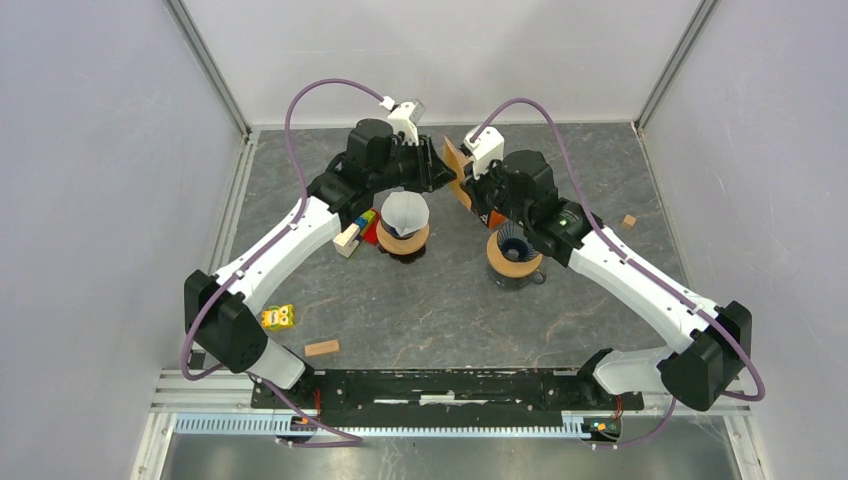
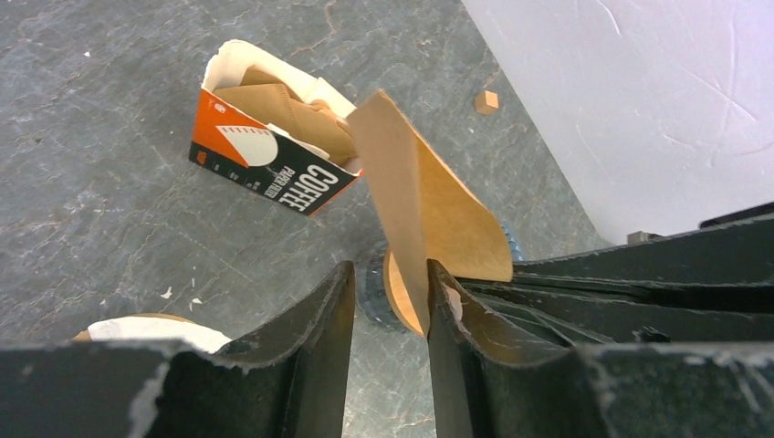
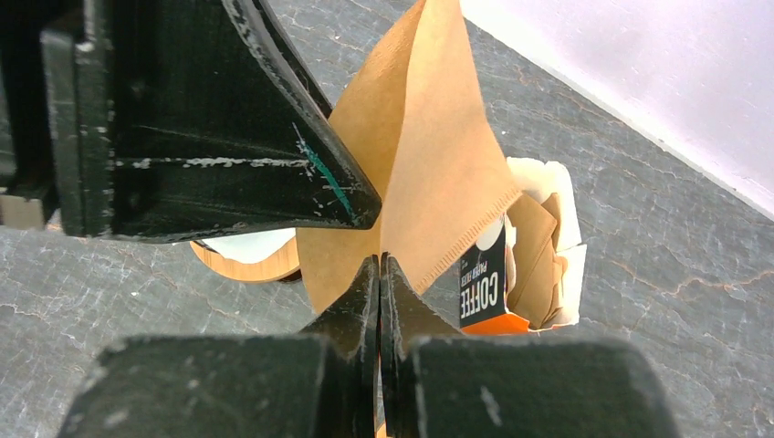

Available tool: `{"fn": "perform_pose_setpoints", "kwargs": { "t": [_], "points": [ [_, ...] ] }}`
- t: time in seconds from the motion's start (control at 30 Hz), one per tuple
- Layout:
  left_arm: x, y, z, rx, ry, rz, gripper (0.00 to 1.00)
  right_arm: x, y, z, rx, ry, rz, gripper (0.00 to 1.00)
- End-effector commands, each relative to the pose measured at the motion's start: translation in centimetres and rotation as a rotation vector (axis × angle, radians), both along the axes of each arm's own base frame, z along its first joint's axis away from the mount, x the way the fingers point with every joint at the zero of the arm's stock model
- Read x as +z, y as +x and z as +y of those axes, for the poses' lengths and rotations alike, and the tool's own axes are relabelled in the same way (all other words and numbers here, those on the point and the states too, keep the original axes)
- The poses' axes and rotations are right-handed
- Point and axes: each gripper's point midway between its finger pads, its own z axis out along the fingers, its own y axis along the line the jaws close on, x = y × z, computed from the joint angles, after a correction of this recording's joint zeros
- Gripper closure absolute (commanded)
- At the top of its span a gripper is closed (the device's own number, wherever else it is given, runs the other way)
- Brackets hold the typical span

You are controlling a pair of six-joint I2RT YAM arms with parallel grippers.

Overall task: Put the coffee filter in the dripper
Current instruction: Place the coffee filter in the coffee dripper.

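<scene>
A brown paper coffee filter [image 1: 456, 163] hangs in the air at the back middle, where both arms meet. My right gripper [image 3: 379, 265] is shut on its lower edge. My left gripper [image 2: 391, 274] is open around the filter's [image 2: 429, 201] other edge; the paper lies against one finger, with a gap to the other. The dripper [image 1: 514, 255], with a wooden collar and blue ribbed cone, stands empty below the right arm. Its collar [image 2: 397, 297] shows beneath the filter in the left wrist view.
A second dripper [image 1: 404, 225] holding a white filter stands left of the empty one. An open orange-and-black filter box [image 2: 274, 164] lies on the grey slate. Coloured blocks [image 1: 357, 230], a yellow toy [image 1: 277, 317] and wood blocks [image 1: 321, 348] [image 1: 629, 221] lie about.
</scene>
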Motion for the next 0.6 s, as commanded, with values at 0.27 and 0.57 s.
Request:
{"fn": "perform_pose_setpoints", "kwargs": {
  "t": [0.27,0.57],
  "points": [
    [1.4,1.2,-0.8,-0.008,-0.010,-0.045,0.60,1.5,0.3,0.5,-0.008,0.032,-0.033,1.00],
    [1.2,0.9,-1.4,-0.035,-0.033,-0.022,0.98,1.7,1.5,-1.7,-0.117,-0.037,-0.081,1.00]
  ]
}}
